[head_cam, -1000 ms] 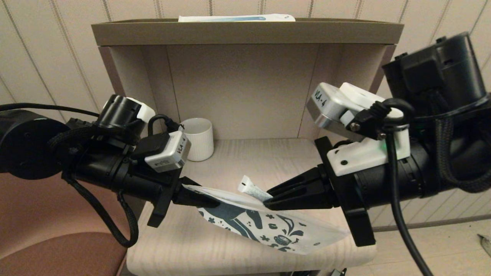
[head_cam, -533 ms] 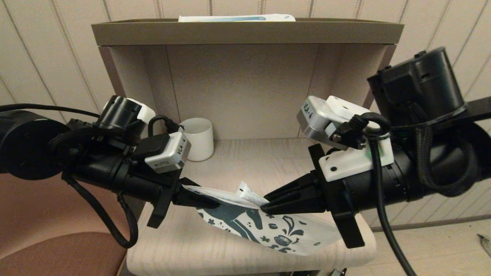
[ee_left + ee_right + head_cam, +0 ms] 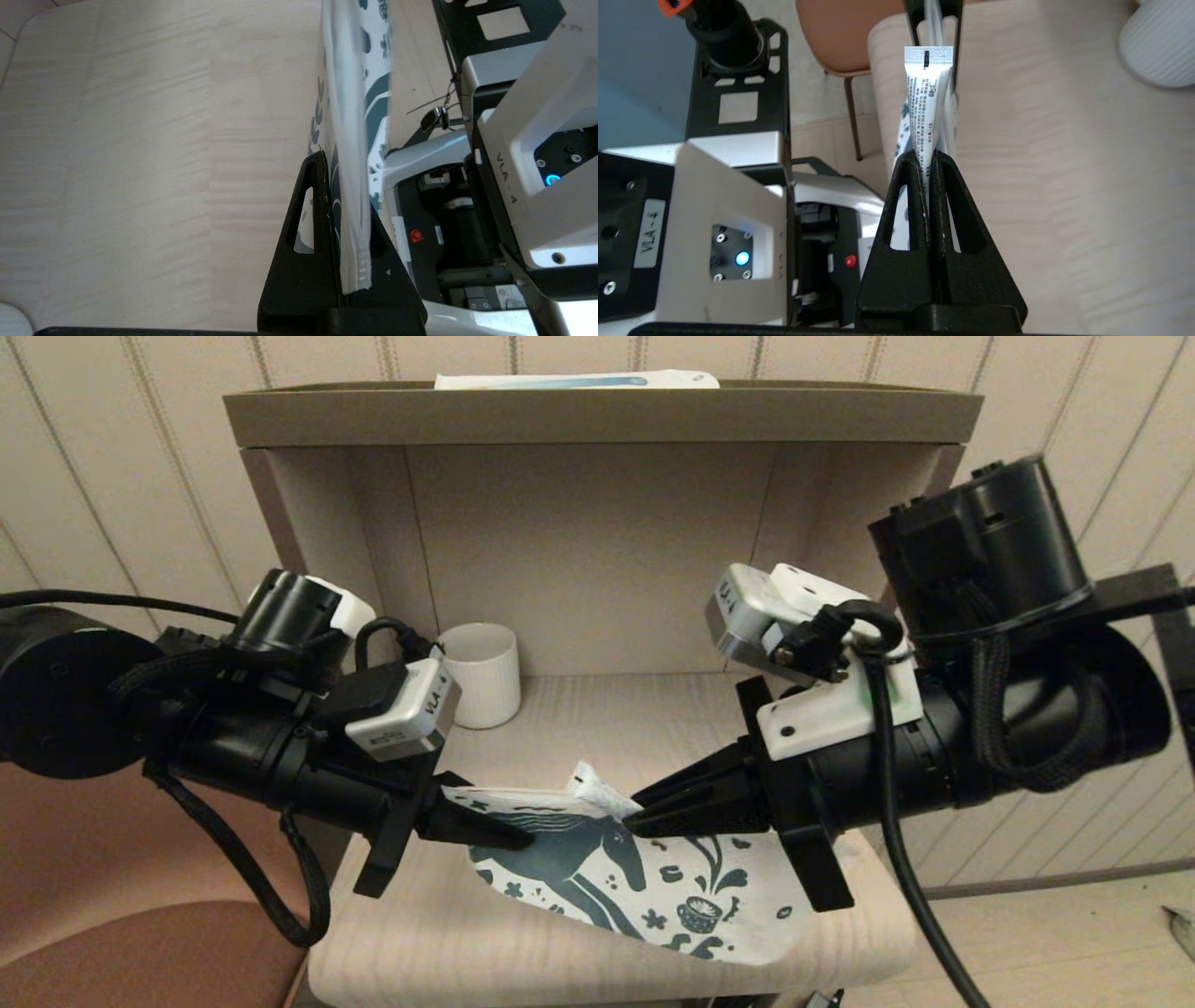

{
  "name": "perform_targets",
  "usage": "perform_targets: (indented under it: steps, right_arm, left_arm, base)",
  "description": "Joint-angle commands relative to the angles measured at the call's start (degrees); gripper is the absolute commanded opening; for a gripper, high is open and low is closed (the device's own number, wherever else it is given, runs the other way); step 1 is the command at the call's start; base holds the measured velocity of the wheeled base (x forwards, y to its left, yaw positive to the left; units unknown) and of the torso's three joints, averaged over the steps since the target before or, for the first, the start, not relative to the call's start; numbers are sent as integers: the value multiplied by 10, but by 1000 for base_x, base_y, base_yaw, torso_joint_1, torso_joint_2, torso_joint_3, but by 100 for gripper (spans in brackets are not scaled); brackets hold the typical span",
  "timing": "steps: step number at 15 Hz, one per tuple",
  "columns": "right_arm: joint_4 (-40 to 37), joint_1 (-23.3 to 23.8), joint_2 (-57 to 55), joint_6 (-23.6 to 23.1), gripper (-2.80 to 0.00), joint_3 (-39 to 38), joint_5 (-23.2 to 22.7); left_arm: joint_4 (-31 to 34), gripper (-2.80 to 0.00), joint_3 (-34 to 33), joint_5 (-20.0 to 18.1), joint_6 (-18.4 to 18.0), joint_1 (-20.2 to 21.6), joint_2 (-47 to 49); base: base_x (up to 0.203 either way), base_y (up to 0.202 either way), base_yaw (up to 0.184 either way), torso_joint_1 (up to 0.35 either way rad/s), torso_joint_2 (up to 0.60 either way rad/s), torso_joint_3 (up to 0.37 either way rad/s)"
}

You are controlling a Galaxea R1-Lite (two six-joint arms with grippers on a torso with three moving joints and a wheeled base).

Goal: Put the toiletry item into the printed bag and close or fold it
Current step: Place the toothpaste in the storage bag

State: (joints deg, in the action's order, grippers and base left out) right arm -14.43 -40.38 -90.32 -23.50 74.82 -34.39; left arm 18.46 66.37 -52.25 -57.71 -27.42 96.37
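The printed bag (image 3: 653,887), white with a dark teal horse, slopes over the small table. My left gripper (image 3: 485,826) is shut on its left edge; in the left wrist view the zip-strip edge (image 3: 352,140) runs out from between the left gripper (image 3: 348,196) fingers. My right gripper (image 3: 637,817) is shut on the toiletry item (image 3: 590,786), a slim white tube whose crimped end sticks up past the bag's upper edge. The right wrist view shows the tube (image 3: 927,93) pinched in the right gripper (image 3: 930,156), beside the bag (image 3: 902,130). I cannot tell whether the tube is inside the bag.
A white ribbed mug (image 3: 481,672) stands at the back left of the table (image 3: 448,943), inside a beige alcove. A long white-and-blue box (image 3: 574,379) lies on the shelf top (image 3: 597,415). A brown chair seat (image 3: 140,943) is at the lower left.
My right gripper has carried the tube left and down to the bag's upper edge. The bag has swung flatter, showing more of the horse print. The left gripper has hardly moved.
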Motion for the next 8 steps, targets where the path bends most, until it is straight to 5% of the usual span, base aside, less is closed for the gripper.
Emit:
perform_targets:
  steps: [1,8]
  right_arm:
    - [-1,-1,-3,-1,-280,14,-4]
    - [-1,-7,-4,-1,-280,19,-5]
  left_arm:
    - [1,-280,-1,-2,-3,0,0]
    - [0,-280,-1,-1,-4,0,5]
  base:
    - [0,0,0,0,0,0]
    - [0,0,0,0,0,0]
